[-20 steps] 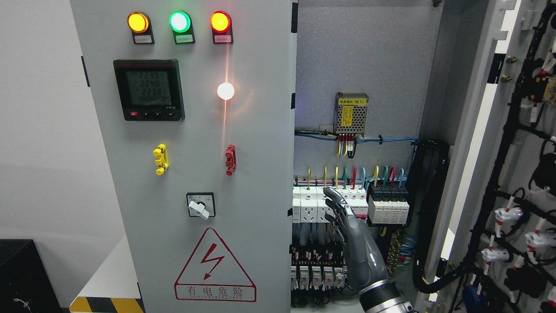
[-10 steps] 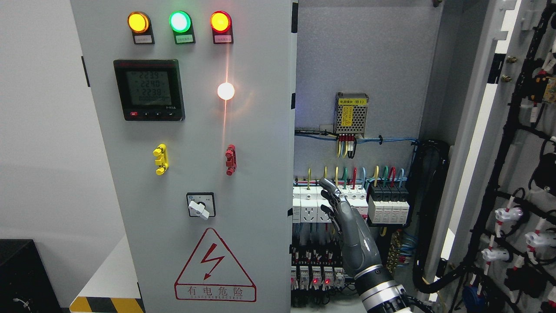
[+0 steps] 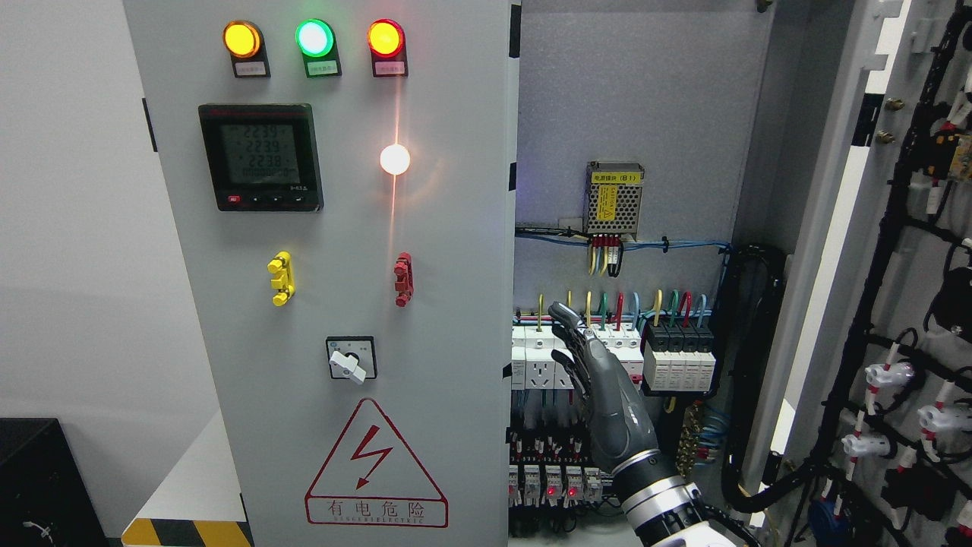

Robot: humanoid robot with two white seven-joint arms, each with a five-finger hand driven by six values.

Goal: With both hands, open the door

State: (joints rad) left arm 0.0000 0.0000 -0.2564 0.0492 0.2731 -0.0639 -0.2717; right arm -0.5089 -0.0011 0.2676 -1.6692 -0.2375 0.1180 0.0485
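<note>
The grey cabinet's left door (image 3: 342, 228) stands closed, carrying indicator lights, a meter and a warning triangle. The right door (image 3: 843, 197) is swung wide open at the right, and its inner face shows black wiring. My right hand (image 3: 585, 357) rises from the bottom edge inside the open half. Its fingers are stretched out and hold nothing. The hand is in front of the row of white breakers (image 3: 535, 357), close to the closed door's free edge (image 3: 510, 304). Whether it touches that edge cannot be told. The left arm does not show.
Inside the cabinet hang a perforated power supply (image 3: 614, 199), coloured wires and black modules (image 3: 678, 357). A thick black cable bundle (image 3: 748, 365) runs down the cabinet's right side. A black box (image 3: 38, 486) and a hazard-striped base (image 3: 186, 532) sit at the lower left.
My right hand has risen and shifted a little left, toward the closed door's edge, with more of the wrist now showing. The doors have not moved.
</note>
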